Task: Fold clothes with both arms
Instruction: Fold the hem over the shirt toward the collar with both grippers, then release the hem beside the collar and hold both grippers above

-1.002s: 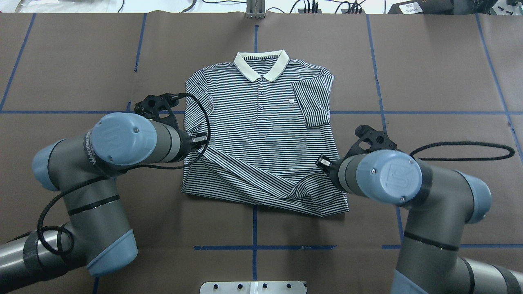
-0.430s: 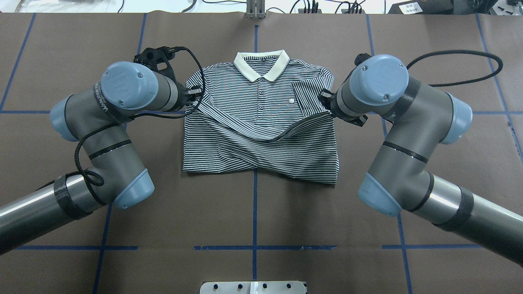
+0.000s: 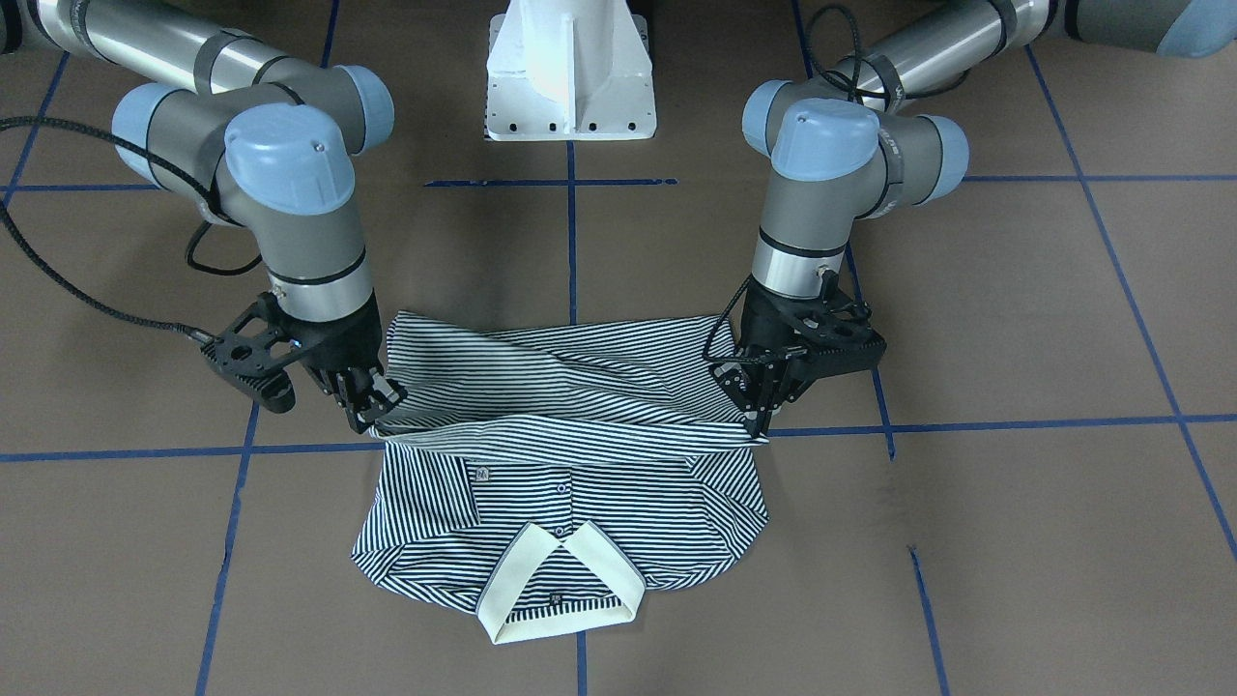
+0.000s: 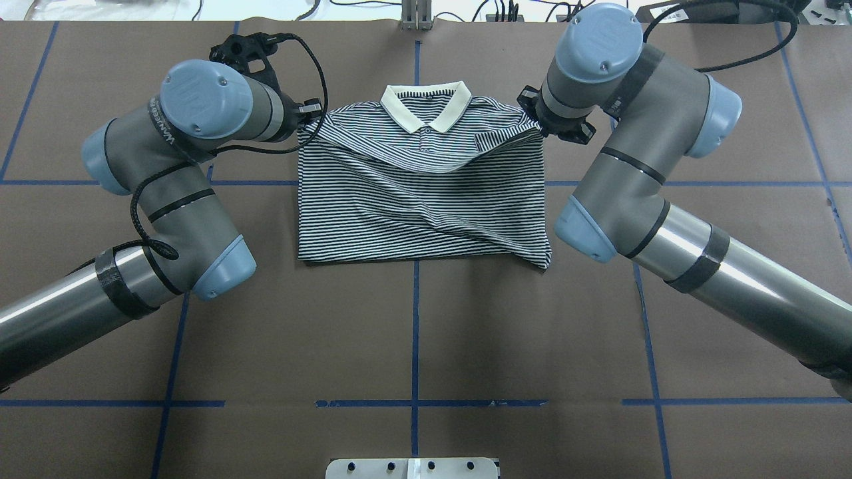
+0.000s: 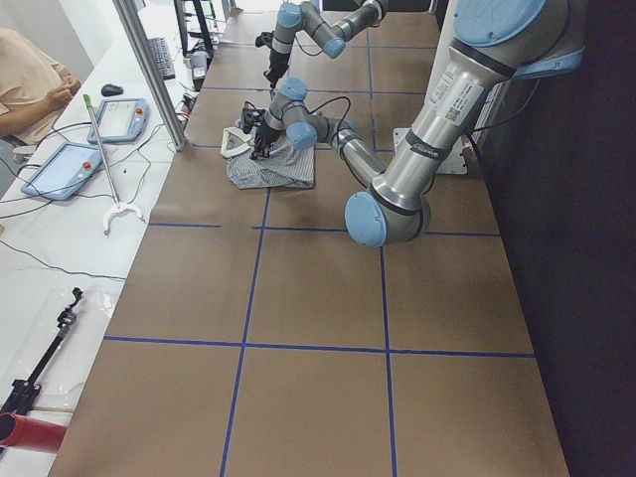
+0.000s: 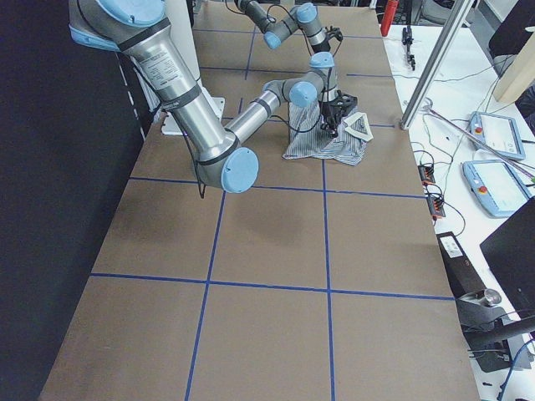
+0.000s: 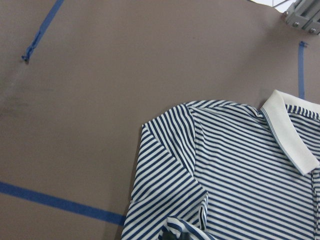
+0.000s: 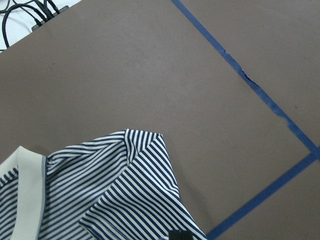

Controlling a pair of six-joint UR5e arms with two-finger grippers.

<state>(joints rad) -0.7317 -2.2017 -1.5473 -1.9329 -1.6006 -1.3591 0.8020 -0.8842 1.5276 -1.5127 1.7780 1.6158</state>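
On the left of the overhead view, the left arm (image 4: 200, 110) has swung forward since 0.4 s ago, its wrist now level with the shirt's shoulder rather than its chest. The left gripper (image 3: 757, 414) is pinched tight on one corner of the hem (image 3: 570, 437), holding it well above the cloth below.

Between the arms, the polo shirt (image 4: 426, 213) lies at the middle of the tabletop (image 4: 499, 332), collar (image 4: 399, 112) toward the far edge. Its lower half is doubled over the upper half. A second ago the hem was only beginning to rise near the bottom. At 0.4 s ago it sagged across the chest, and now it hangs in a shallow curve just short of the collar. From overhead the chest logo and the folded-in sleeve, plain earlier, sit under the carried cloth. The near fold line has drawn further away from the robot, so the shirt looks shorter.

On the right, the right arm (image 4: 599, 46) has moved forward likewise. The right gripper (image 3: 372, 414) is clamped on the other hem corner, at about the same height as its partner. Both wrist cameras look down on a striped shoulder and part of the collar.
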